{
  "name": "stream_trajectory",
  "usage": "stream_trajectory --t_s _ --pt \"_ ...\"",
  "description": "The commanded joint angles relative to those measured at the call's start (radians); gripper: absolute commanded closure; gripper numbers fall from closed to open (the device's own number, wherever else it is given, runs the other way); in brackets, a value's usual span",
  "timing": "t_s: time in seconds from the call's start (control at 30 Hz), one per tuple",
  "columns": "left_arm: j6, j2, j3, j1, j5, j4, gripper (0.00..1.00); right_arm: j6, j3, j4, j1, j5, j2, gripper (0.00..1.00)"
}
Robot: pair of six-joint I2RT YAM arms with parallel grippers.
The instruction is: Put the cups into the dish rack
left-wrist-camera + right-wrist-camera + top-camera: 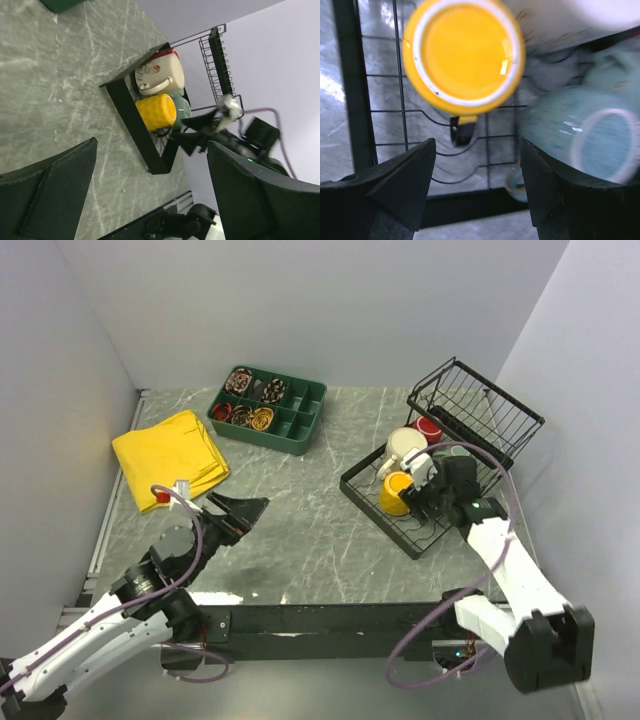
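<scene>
The black wire dish rack [375,506] stands at the right of the table. In it I see a cream cup [405,445], a red cup [430,428] and a yellow cup [396,492]. My right gripper [428,496] hovers over the rack, open and empty. In the right wrist view its jaws [477,170] stand wide apart above the rack wires [355,85], with the yellow cup [465,55] ahead and a blurred teal cup [580,135] by the right finger. My left gripper [245,510] is open and empty over the table's middle left. The left wrist view shows the yellow cup [156,112], the cream cup [160,75] and a grey-green cup [181,107].
A dark green compartment tray [268,410] with small items stands at the back centre. A folded yellow cloth [170,455] lies at the left. The rack's raised wire basket end [480,405] stands at the far right. Walls close in on both sides.
</scene>
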Motion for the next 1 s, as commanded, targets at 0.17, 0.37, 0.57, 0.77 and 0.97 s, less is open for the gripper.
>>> stream_trajectory --t_s 0.17,0.37,0.57,0.77,0.97 --pt "0.369 0.128 0.342 0.003 -0.134 -0.212 0.04 0.095 0.174 -0.177 0.005 -0.018 -0.252 0.02" --pt "0.512 0.224 0.517 0.003 -0.216 -0.359 0.04 0.372 0.321 -0.168 -0.024 0.020 -0.371 0.00" --pt "0.556 0.218 0.594 0.003 -0.268 -0.425 0.04 0.538 0.457 -0.176 -0.085 0.109 -0.380 0.00" --pt "0.539 0.168 0.613 0.005 -0.283 -0.467 0.04 0.629 0.516 -0.150 -0.119 0.236 -0.395 0.00" --pt "0.533 0.145 0.632 0.003 -0.286 -0.510 0.04 0.621 0.534 -0.146 -0.117 0.260 -0.406 0.00"
